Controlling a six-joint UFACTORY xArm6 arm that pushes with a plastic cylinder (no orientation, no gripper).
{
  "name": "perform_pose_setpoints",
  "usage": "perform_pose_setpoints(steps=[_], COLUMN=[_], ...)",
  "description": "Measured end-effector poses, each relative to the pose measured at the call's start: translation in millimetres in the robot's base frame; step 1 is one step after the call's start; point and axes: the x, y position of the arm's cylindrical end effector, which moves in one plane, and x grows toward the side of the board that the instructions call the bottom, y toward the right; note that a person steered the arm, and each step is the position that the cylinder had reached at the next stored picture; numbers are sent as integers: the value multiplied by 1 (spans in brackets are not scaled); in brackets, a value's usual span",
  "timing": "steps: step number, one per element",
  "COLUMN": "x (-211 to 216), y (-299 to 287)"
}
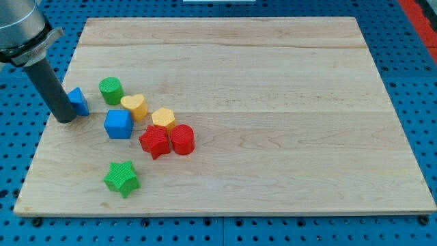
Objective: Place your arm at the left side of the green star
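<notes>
The green star lies near the view's bottom left of the wooden board. My tip rests on the board at the view's left, well above and to the left of the green star. It touches or nearly touches a blue block that is partly hidden behind the rod.
A cluster sits between my tip and the board's middle: a green cylinder, a yellow heart, a blue cube, a yellow block, a red star and a red cylinder. Blue pegboard surrounds the board.
</notes>
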Motion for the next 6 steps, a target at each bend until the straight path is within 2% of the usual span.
perform_pose_setpoints(steps=[2,5,6], x=[42,62,73], y=[0,1,22])
